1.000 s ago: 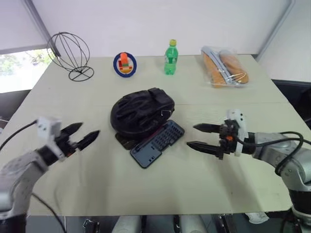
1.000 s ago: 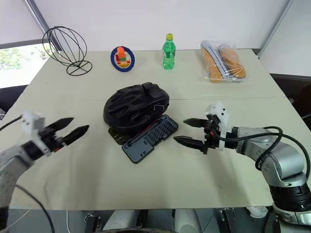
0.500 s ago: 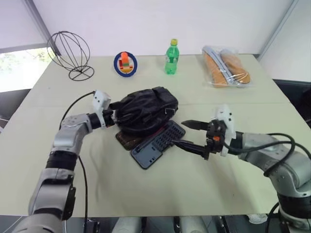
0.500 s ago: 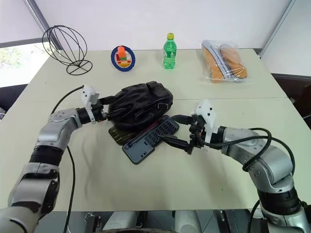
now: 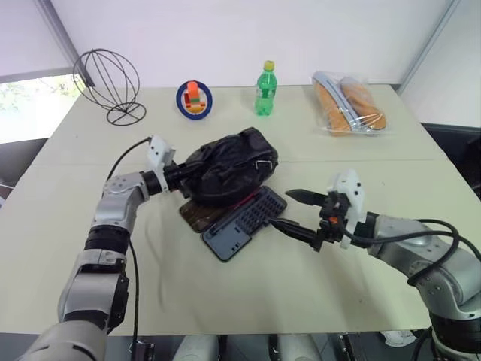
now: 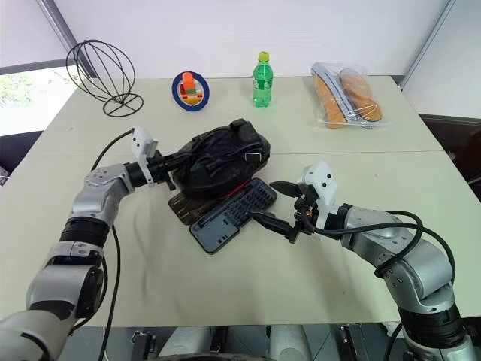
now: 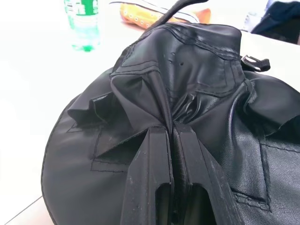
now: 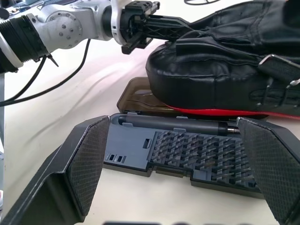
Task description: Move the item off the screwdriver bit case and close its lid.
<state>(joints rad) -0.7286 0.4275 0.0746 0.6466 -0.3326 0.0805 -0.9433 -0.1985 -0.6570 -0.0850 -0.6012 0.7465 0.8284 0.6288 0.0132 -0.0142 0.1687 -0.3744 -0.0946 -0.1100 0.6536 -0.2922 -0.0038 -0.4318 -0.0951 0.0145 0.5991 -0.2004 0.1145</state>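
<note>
presently the item (image 5: 229, 167), a black dome-shaped padded thing with a reddish rim underneath, sits near the middle of the table (image 5: 225, 293), resting on the lid (image 5: 197, 216) of the screwdriver bit case (image 5: 244, 222). the case lies open just in front of it, its dark grey tray of bits exposed, with the smoky-brown lid folded back flat beneath the item. the left gripper (image 5: 183, 171) is level at the item's left side, its two black fingers (image 7: 154, 164) pressed together on a raised fold of the black covering, which bunches up between them. the right gripper (image 5: 293, 210) hangs low over the table just to the right of the case, its fingers spread wide and holding nothing; seen along those fingers, the bit tray lies between them. along the far edge of the table stand a wire globe (image 5: 109, 81), a blue ring toy (image 5: 194, 98), a green bottle (image 5: 264, 89) and a bag of shoes (image 5: 347, 103), all well apart from the case.
</note>
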